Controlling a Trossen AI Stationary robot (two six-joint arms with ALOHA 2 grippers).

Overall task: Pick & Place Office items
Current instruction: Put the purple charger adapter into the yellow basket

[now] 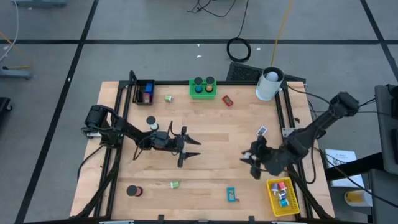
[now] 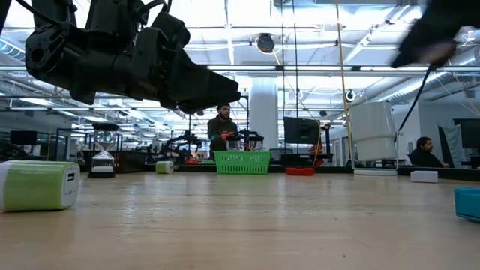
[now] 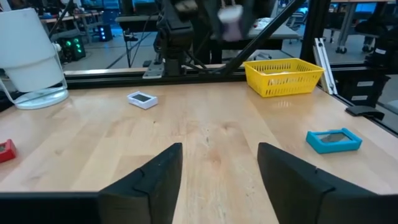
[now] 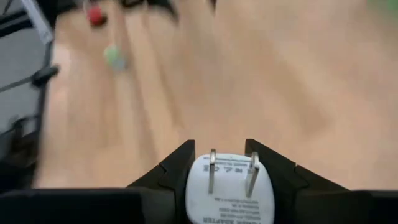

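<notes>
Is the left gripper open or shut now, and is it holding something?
Open and empty: the left gripper shows bare table between its spread fingers.

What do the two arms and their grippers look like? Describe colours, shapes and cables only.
Both arms are dark, jointed and slim. The left arm rises from a black rounded base, with black cables looping along it near a white part. The left gripper has two broad, matte black fingers with slanted inner faces. The right arm has a bulky dark elbow; the right gripper has two pointed black fingers.

Even, bright ceiling light; the counter [image 1: 205, 134] casts soft shadows beneath the arms. The right wrist view is motion-blurred beyond a sharp white plug [image 4: 231, 186].
</notes>
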